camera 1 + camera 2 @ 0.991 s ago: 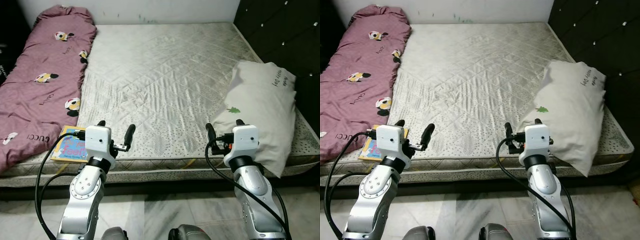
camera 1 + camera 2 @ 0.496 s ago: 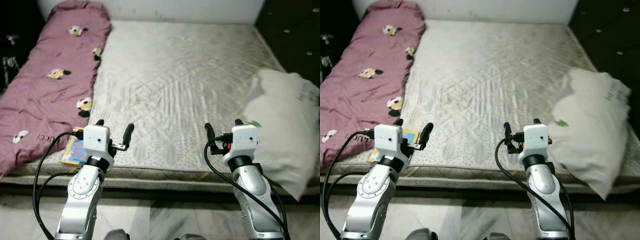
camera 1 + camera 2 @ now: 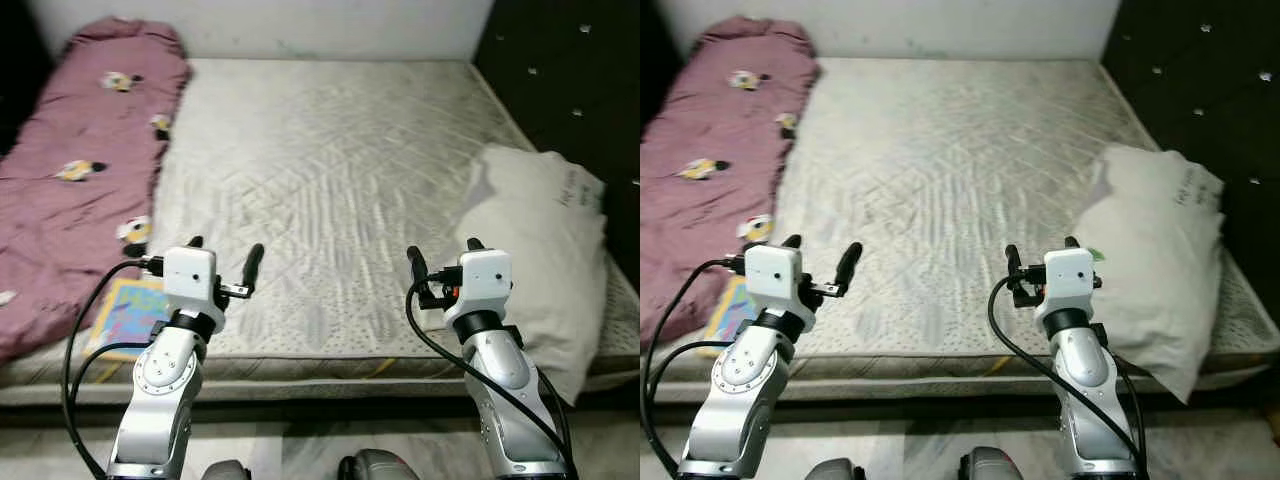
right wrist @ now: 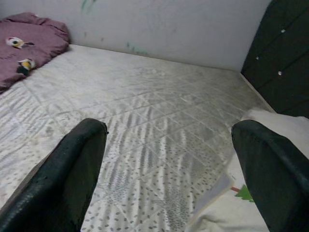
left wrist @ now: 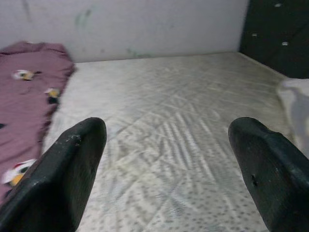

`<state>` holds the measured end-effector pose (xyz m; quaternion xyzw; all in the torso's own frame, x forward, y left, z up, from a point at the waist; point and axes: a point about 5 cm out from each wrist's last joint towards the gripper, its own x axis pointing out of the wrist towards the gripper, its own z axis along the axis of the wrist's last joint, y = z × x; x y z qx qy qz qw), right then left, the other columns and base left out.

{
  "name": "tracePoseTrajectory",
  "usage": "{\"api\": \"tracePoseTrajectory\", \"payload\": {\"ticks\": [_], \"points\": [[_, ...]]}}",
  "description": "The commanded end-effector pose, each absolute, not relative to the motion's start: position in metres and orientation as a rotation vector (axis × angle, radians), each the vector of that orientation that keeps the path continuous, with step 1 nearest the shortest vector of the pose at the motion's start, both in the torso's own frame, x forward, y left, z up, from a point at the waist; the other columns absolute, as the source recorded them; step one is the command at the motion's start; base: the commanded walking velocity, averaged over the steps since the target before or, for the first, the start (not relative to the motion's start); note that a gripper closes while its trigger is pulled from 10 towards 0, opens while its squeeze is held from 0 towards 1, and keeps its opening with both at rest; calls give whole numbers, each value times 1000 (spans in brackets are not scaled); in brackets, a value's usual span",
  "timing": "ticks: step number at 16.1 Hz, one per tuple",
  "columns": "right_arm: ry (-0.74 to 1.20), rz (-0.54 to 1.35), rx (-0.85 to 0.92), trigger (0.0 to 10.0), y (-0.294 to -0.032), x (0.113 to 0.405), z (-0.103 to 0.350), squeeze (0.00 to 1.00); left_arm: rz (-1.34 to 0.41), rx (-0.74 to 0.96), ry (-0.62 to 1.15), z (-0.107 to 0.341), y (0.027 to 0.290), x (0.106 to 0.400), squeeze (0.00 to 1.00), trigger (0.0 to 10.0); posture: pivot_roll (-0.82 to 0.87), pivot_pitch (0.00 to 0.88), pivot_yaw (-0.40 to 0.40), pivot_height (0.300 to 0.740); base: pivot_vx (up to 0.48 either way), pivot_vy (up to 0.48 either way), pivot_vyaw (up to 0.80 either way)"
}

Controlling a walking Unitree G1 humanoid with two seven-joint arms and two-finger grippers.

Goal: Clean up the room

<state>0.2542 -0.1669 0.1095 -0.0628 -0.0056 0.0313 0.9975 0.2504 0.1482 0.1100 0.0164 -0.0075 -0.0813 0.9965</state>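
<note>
Left eye view: both tools — left tool [image 3: 222, 268], right tool [image 3: 440, 270] — are hovering spread apart, empty, at the bed's [image 3: 330, 150] near edge. Next likely means reaching for the book [image 3: 125, 315] at the near-left corner.

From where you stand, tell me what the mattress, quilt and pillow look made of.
Mattress: woven fabric, slight sheen, stitched in diamonds. Quilt: soft matte maroon cloth, printed, puffy, probably padded. Pillow: pale, creased cloth cover; filling unseen.

The bed [image 3: 330, 170] carries a maroon quilt [image 3: 70, 170] along its left side, a book [image 3: 128, 312] beside the quilt, and a white pillow [image 3: 535, 240] at right.
</note>
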Motion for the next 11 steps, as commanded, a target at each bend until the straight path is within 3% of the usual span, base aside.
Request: {"api": "tracePoseTrajectory", "payload": {"ticks": [1, 11], "points": [[-29, 69, -130, 10000, -167, 256, 114, 0, -160, 37, -11, 110, 149, 250, 0, 10000, -47, 74, -14, 740, 0, -244, 0], [-25, 71, -141, 10000, -168, 254, 112, 0, -149, 34, -1, 108, 149, 250, 0, 10000, -50, 76, -18, 740, 0, -328, 0]]}}
